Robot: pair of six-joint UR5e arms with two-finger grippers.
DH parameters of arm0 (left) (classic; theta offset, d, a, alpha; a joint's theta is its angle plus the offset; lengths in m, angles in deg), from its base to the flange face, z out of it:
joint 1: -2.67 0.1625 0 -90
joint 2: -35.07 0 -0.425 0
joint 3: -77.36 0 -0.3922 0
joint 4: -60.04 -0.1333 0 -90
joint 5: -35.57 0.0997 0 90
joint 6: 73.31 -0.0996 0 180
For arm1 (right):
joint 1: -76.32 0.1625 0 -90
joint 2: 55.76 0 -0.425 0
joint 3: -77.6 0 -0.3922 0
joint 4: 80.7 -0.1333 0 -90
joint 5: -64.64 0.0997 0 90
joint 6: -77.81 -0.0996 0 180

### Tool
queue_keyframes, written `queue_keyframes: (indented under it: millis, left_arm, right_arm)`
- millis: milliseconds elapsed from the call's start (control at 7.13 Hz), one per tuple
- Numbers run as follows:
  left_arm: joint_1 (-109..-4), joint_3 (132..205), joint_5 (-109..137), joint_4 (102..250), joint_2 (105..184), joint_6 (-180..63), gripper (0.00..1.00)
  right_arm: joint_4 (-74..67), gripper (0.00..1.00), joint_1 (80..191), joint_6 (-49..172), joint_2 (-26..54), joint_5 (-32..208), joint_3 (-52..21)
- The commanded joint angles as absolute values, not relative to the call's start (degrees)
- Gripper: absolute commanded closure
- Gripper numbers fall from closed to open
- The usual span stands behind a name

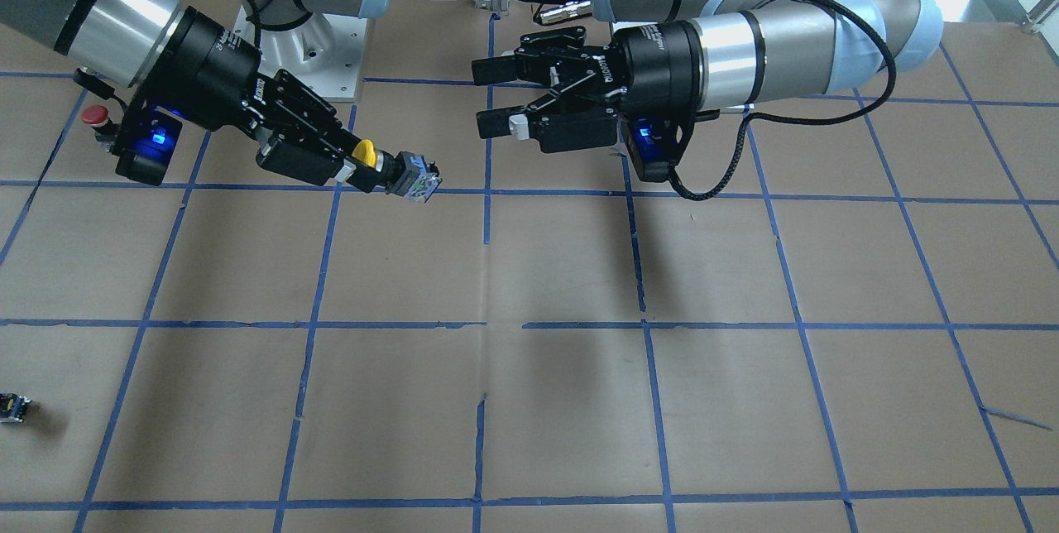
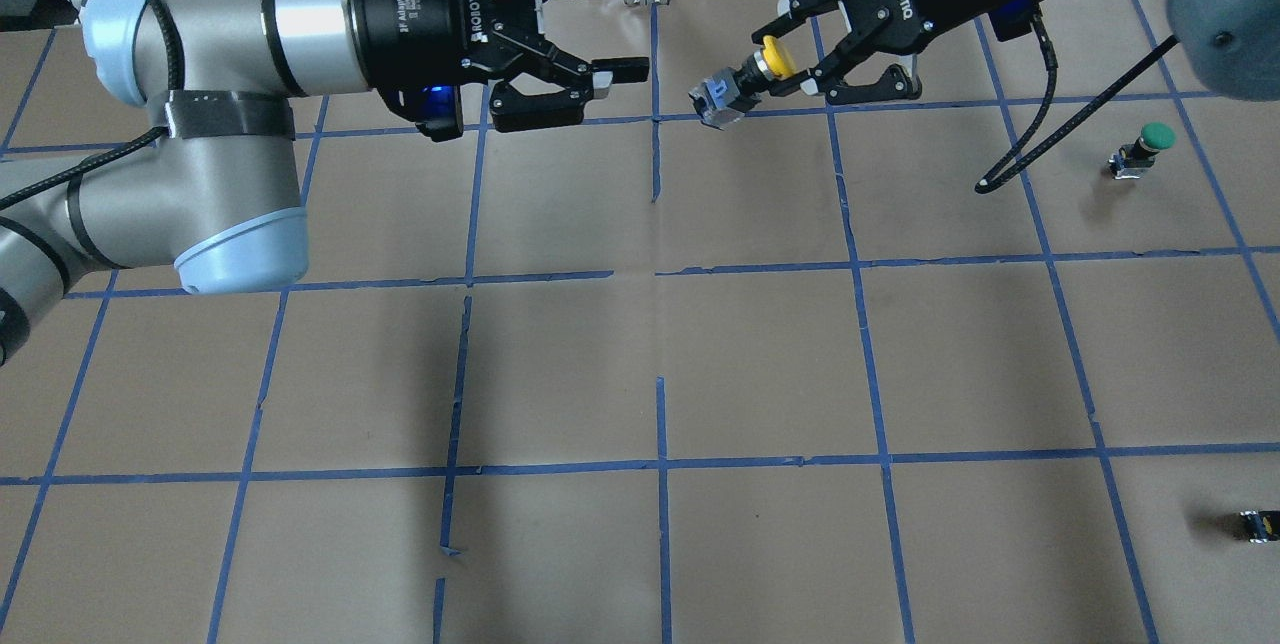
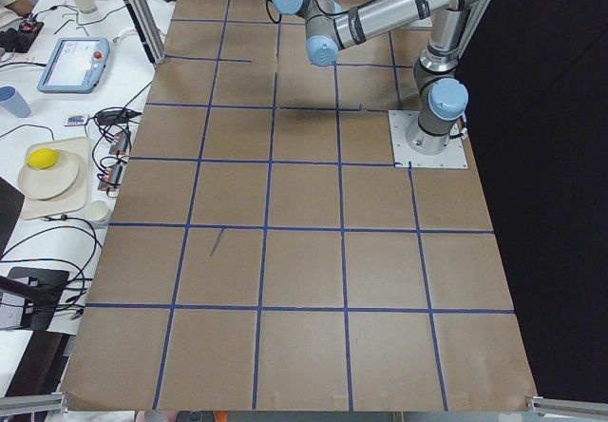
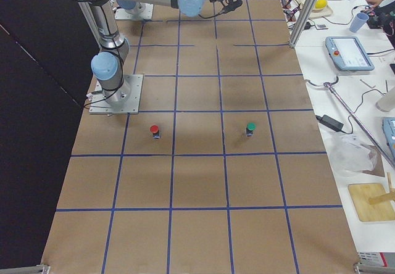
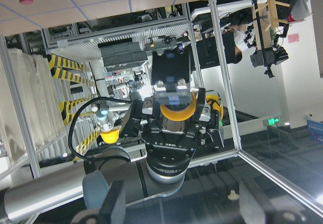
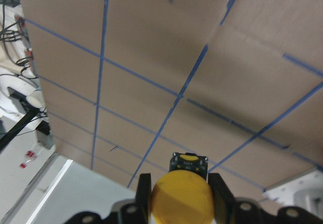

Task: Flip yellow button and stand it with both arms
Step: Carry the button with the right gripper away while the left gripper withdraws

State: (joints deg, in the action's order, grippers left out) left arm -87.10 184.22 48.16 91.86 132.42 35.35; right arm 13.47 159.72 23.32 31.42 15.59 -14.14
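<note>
Slippage is the nearest danger. The yellow button (image 1: 395, 169) is held in the air above the worktop (image 1: 563, 268), tilted well downward. The jaws of the right gripper (image 2: 783, 57) are clamped at its cap end, and the grey body sticks out free toward the other arm. A round cap offers little flat surface to bite on, so I judge the button could pivot or squirt out if nudged.

Across a gap, the left gripper (image 2: 625, 19) faces it with jaws wide apart, holding nothing. A handover looks just done. If the left jaws swing back in, a fingertip would strike the body's end and push the button askew. If the right jaws let go before it is set down, it would drop. A grip at the wrong turn could also leave no way to set it down upright.

A fall to the worktop would likely send it bouncing and rolling.

Farther off, the red button (image 1: 95, 115) stands near the right arm's base, where a wide swing could topple it. The green button (image 2: 1150, 142) is well apart.
</note>
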Motion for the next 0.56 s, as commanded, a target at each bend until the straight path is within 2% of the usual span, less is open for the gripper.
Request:
queue_keyframes:
  millis: [0,421]
  left_arm:
    - [-93.0,180.5,59.5,93.1,131.8,34.9,0.22]
    - [-96.2,177.4,72.1,103.7,129.8,23.3,0.25]
  right_arm:
    - [14.2,0.93,159.6,38.1,31.0,-3.7,-14.9]
    - [14.8,0.96,154.0,43.2,31.0,-19.4,-19.2]
